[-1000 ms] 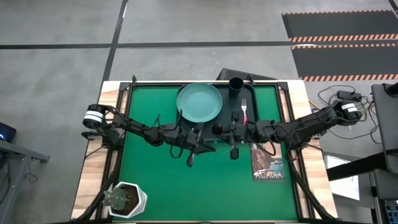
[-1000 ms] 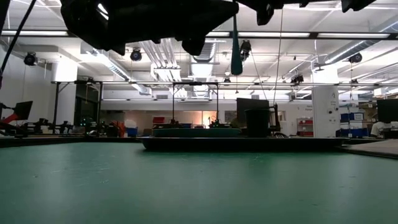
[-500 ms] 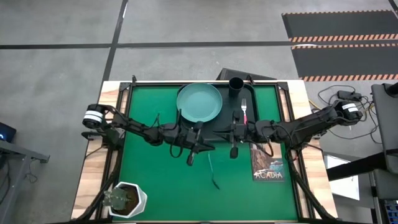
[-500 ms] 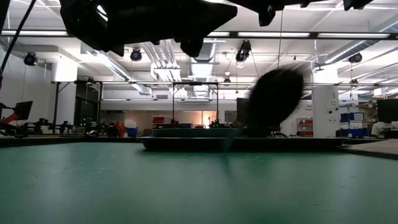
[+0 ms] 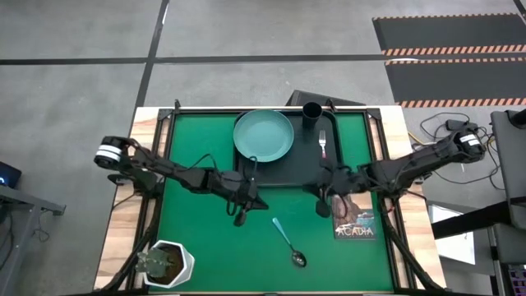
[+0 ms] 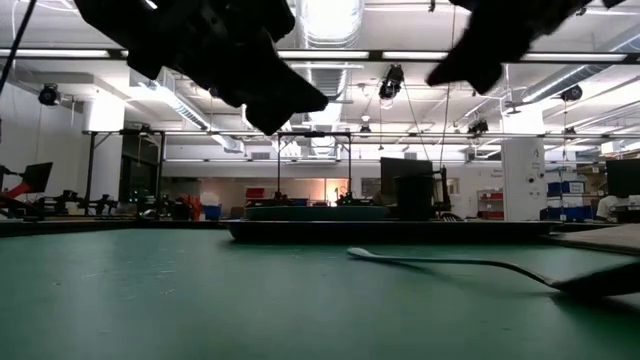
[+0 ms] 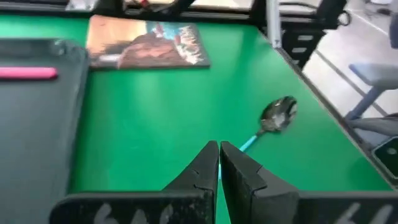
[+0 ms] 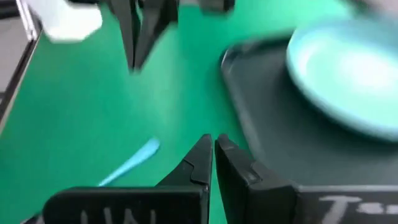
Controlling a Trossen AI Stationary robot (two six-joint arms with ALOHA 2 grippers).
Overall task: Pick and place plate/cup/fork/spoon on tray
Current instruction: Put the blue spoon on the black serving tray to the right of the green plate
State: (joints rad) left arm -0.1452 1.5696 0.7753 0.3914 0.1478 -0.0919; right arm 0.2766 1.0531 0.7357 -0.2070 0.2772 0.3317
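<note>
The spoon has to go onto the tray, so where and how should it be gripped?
Grip the spoon at the middle of its thin light-blue handle, coming straight down with the fingers across it. It lies flat on the green mat, apart from the tray, with open mat on both sides. The rounded bowl would probably slip.

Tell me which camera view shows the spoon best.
The high view: the whole spoon lies in sight on the green mat, off the tray, bowl toward the table's near edge. The left wrist view shows its bowl and part of the handle, the right wrist view only the blue handle, the low view a side-on profile.
</note>
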